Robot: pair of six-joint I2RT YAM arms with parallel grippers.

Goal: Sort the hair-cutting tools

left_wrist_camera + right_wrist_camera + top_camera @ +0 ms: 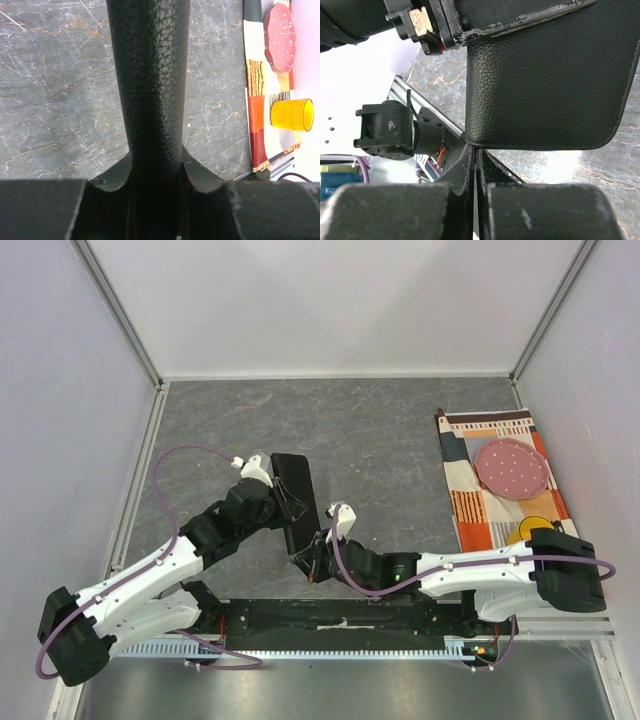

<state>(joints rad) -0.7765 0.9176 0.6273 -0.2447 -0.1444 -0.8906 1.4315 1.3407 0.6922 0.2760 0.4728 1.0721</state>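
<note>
Your left gripper is clamped on the black leather-look pouch partway along its length. In the left wrist view the pouch runs straight up the middle of the picture, squeezed into a narrow, rounded column between the two dark fingers, which press its sides. From above you see the pouch as a long black rectangle over the grey marbled table, left of centre. Its far end points toward the back wall, and its near end sits by your other arm.

Your right gripper has its jaws together, with only a hairline slit between the pads. It sits at the near end of the pouch. In the right wrist view the closed tips meet just under the pouch's lower edge, close to a rounded corner. You cannot tell from these views whether a sliver of that edge is caught between the tips or whether they only touch it.

The hair-cutting tools do not show in any view, so you cannot tell where they lie.

Well off to your right, a patterned cloth in orange, cream and black lies on the table against the right wall. A pink speckled disc rests on its far half. A translucent yellow cup stands on its near half, partly hidden in the overhead view by your right arm. Both arms reach inward from their bases, and the two grippers sit near each other along the pouch.
</note>
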